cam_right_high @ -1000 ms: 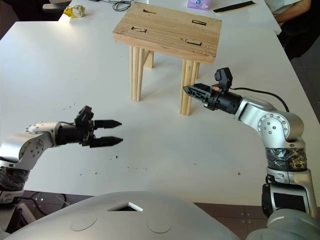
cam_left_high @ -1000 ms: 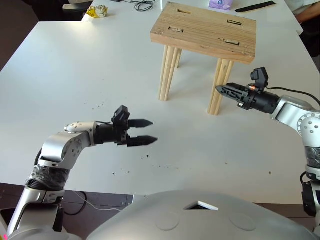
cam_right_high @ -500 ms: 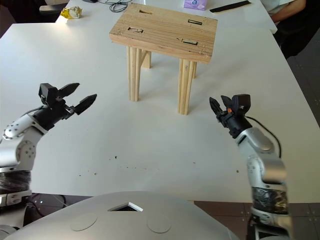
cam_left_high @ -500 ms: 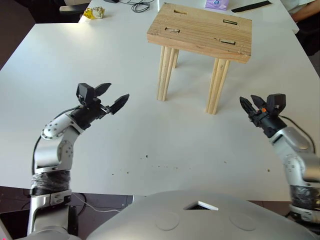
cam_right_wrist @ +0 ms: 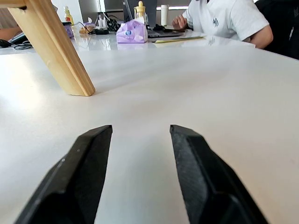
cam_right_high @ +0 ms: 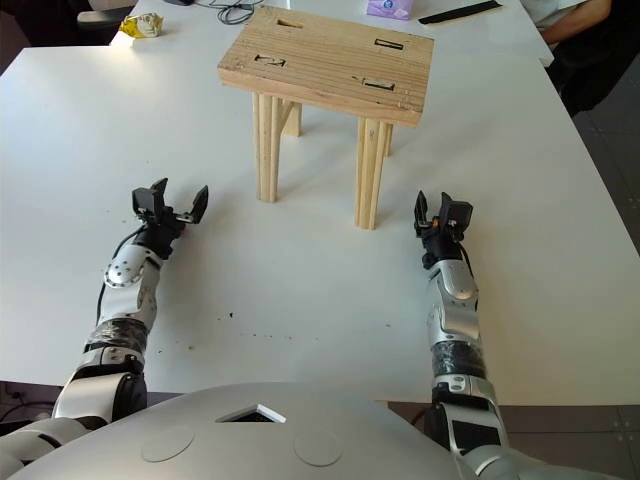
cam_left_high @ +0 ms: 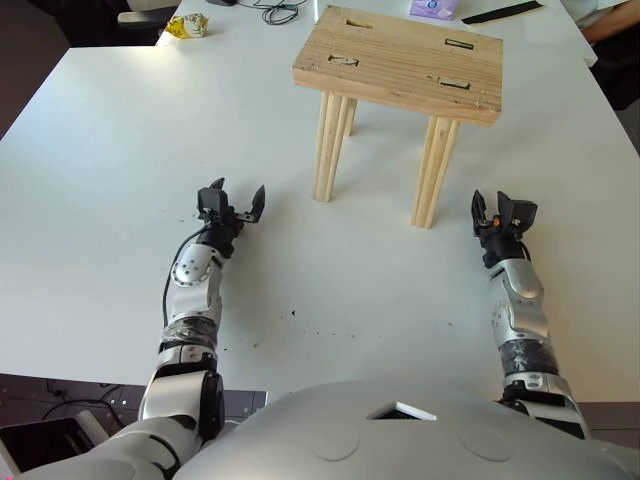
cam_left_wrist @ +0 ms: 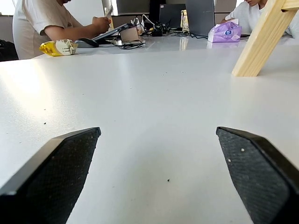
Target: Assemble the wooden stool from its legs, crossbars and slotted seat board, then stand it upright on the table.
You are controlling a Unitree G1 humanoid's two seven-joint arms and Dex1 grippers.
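The stool stands upright on the white table, toward the far side and between the two arms. Its slotted seat board covers most of what is underneath. The two near legs show plainly, the far ones only peek out behind them, and of the bracing I can make out just one strip of wood under the board.

The left gripper rests low over the table with its fingers spread wide, holding nothing, and is well apart from the stool. The right gripper is low too, its fingers parted and empty, near the right front leg but not touching it.

Bare tabletop runs between both grippers and the stool. A few dark specks lie near the front edge.

From the left wrist, the fingers frame open table, with one leg cut off at the top. A yellow packet and a purple pack sit far back. From the right wrist, the foot of a leg stands flat on the table just beyond the fingers.
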